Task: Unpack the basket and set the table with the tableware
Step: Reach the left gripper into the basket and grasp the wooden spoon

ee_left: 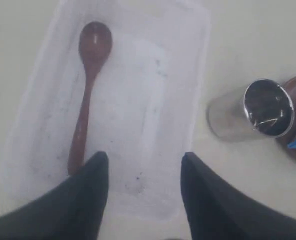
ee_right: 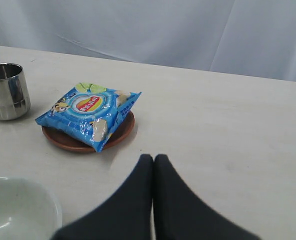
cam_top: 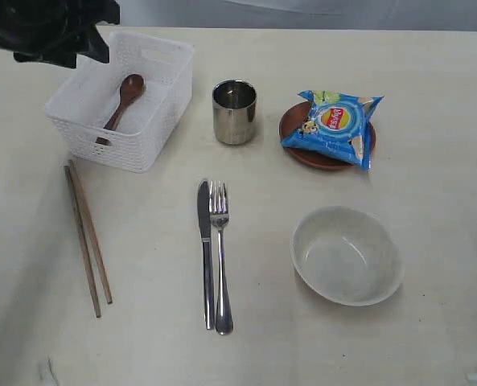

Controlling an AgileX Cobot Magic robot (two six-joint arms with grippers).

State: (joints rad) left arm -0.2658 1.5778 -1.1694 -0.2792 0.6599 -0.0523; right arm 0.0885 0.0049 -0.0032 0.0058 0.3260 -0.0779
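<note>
The white basket (cam_top: 154, 96) stands at the table's back left with only the wooden spoon (cam_top: 122, 100) lying in it. My left gripper (ee_left: 144, 160) hovers open above the basket (ee_left: 182, 80), its fingers astride the floor next to the spoon (ee_left: 88, 85) handle's end. On the table (cam_top: 141, 338) lie the chopsticks (cam_top: 88, 238), the knife (cam_top: 206, 249) and fork (cam_top: 219, 253), the steel cup (cam_top: 235, 111), the bowl (cam_top: 347, 254) and the brown plate (cam_top: 306, 153). My right gripper (ee_right: 153, 159) is shut and empty, well above bare table near the plate (ee_right: 78, 141).
A blue chip bag (cam_top: 335, 125) lies on the brown plate. The left arm (cam_top: 49, 28) covers the basket's back left corner in the exterior view. A pale curtain (ee_right: 162, 30) hangs behind the table's far edge.
</note>
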